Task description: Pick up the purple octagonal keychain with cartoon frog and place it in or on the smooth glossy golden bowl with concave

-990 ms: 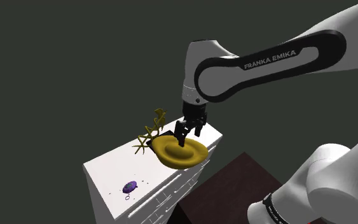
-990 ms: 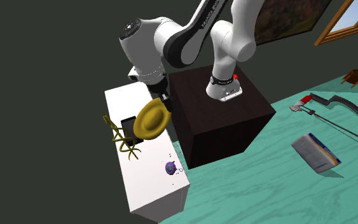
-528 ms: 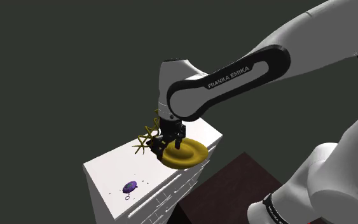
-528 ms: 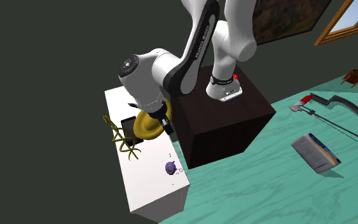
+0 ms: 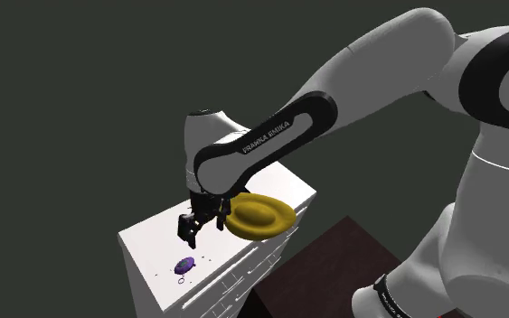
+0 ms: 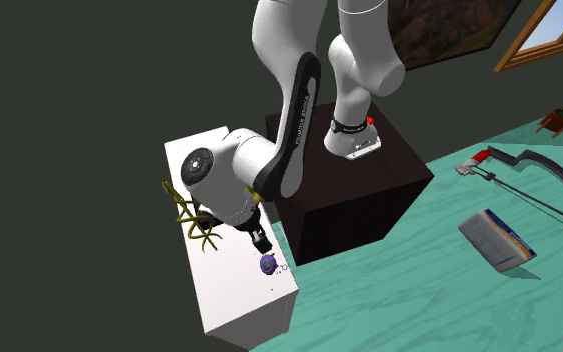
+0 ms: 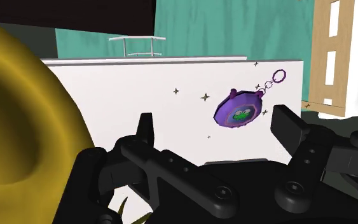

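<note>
**A:** How far along is it?

**B:** Barely started, I'd say. The fingers [image 7: 287,127] stand wide apart and hold nothing. They hang just above the purple keychain [image 7: 240,113], a little to its bowl side, and do not touch it.

**A:** And the keychain?

**B:** It lies flat on the white worktop [image 7: 126,89] with the frog face up. Its little ring trails off on the side away from the fingers. The shoulder view shows the same: the keychain [image 5: 184,265] rests on the worktop [image 5: 148,239] with the fingers [image 5: 190,233] just over it.

**A:** The bowl?

**B:** The golden bowl [image 5: 257,214] is right beside the fingers, some way from the keychain. As far as I can see, nothing is in it.

**A:** So what's left?

**B:** Nearly everything, I judge. The fingers have to come down around the keychain, close on it and lift it. Then they carry it over to the bowl and let go.
</note>
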Tool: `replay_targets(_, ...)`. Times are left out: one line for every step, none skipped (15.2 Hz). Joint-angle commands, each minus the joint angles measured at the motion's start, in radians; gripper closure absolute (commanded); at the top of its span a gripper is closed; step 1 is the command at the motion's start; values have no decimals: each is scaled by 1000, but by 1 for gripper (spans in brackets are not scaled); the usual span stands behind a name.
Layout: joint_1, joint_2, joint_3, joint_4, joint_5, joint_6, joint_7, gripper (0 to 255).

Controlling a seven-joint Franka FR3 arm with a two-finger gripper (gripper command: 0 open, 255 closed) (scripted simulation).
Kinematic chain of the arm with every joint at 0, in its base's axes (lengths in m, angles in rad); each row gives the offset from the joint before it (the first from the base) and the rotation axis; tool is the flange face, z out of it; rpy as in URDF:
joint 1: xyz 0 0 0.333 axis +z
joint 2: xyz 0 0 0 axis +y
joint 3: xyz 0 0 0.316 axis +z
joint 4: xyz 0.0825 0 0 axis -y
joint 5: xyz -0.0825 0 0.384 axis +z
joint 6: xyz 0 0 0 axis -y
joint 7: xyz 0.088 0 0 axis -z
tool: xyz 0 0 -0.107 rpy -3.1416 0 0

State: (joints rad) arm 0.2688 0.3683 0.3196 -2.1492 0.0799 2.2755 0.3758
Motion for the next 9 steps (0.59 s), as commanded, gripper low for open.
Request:
replay_targets(25,76,0,58,-15,15,25,0)
replay_targets(38,114,-2,91,-22,19,36,0)
replay_targets(51,152,-4,125,-29,22,47,0)
replay_targets(64,189,-6,160,-35,23,56,0)
replay_targets(75,218,-8,187,-40,24,63,0)
replay_targets(77,226,-9,184,-41,35,64,0)
replay_targets(80,234,-10,181,-43,46,65,0)
replay_targets(82,242,-12,179,-44,57,66,0)
replay_targets(85,251,-13,176,-46,68,67,0)
